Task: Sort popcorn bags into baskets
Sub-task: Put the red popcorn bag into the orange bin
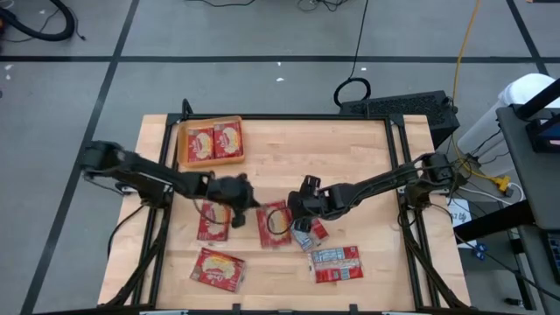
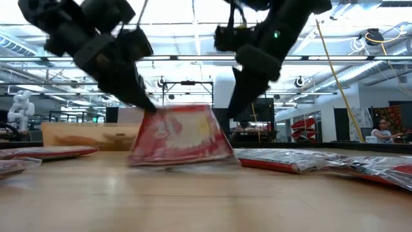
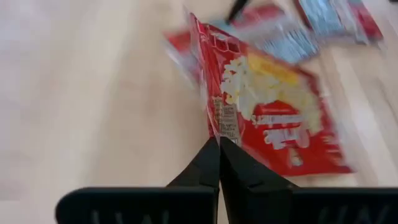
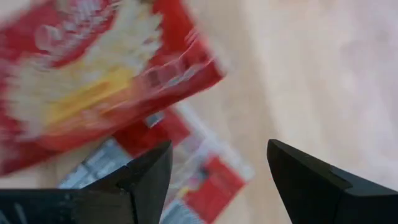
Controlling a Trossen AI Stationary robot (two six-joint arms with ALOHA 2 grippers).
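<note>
My left gripper (image 3: pixel 219 152) is shut on a red popcorn bag (image 3: pixel 267 106) near the table's middle (image 1: pixel 274 225). In the low view the bag (image 2: pixel 180 135) stands tilted up. My right gripper (image 4: pixel 217 168) hangs open just right of it (image 1: pixel 300 208), above other bags, with nothing between its fingers. An orange basket (image 1: pixel 184 144) at the far left holds two bags (image 1: pixel 214 142). More bags lie flat on the table: one (image 1: pixel 213 220) under my left arm, one (image 1: pixel 217 269) near the front, and label-side ones (image 1: pixel 337 264). My left gripper pinches the bag's side edge (image 3: pixel 217 124), close to a corner, between its two fingers. The fingers slant down from the table's left. That edge (image 2: pixel 149 111) is raised, and the bag slopes down from it; its lower edge (image 2: pixel 183 161) is at the table top.
Loose bags (image 2: pixel 290 161) spread over the table's near right (image 1: pixel 311 232), right under my right gripper. Bare wood lies at the far middle and right of the table (image 1: pixel 324 149). Black frame rails (image 1: pixel 398 157) run along both sides.
</note>
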